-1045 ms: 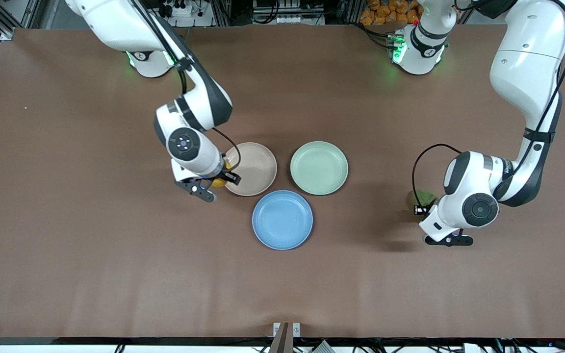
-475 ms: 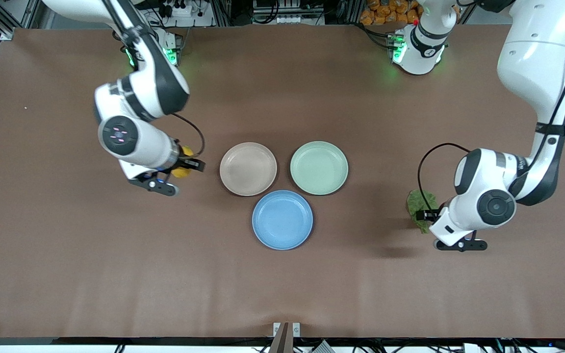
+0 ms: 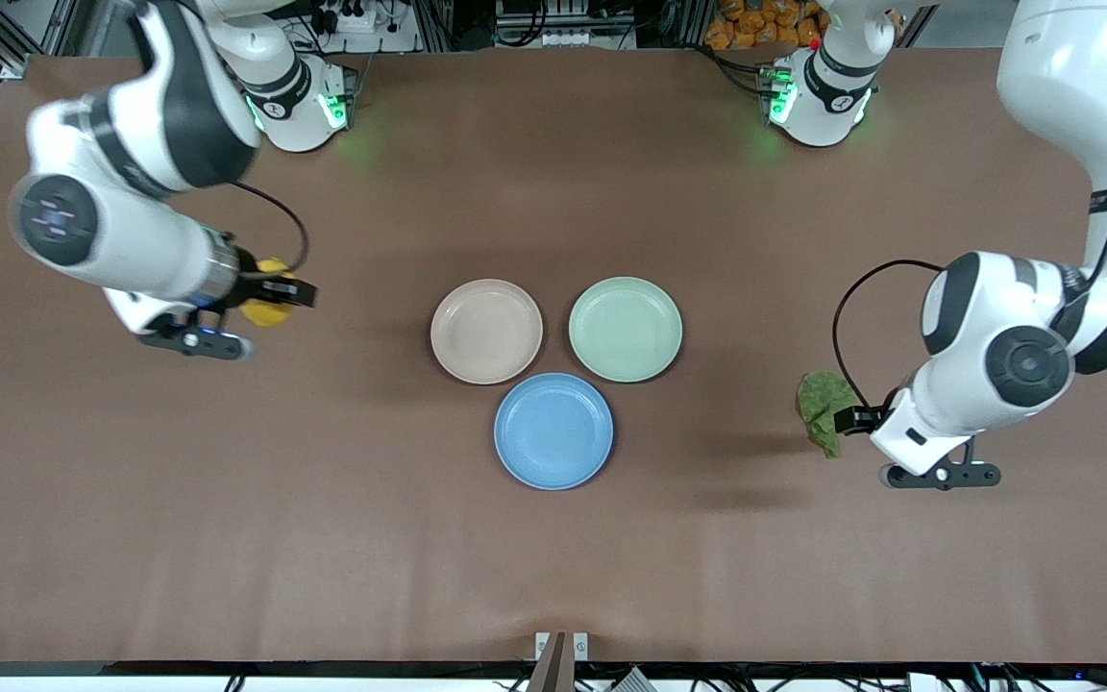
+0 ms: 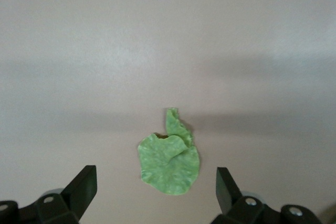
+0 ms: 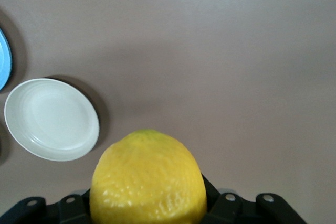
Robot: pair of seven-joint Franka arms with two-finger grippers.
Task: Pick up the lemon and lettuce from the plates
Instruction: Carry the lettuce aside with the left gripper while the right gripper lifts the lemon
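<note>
The lemon [image 3: 267,304] is pinched between the pressed-in jaws of the right gripper [image 3: 277,296], held over bare table [image 3: 553,538] toward the right arm's end, well apart from the beige plate [image 3: 486,331]. The lettuce [image 3: 824,410] lies flat on the table toward the left arm's end, well apart from the mint green plate [image 3: 626,329]. The left gripper [image 3: 851,420] hangs over it with jaws spread wide, touching nothing. A blue plate [image 3: 553,431] sits nearer the front camera than the two others. All three plates hold nothing. No readable writing shows anywhere.
</note>
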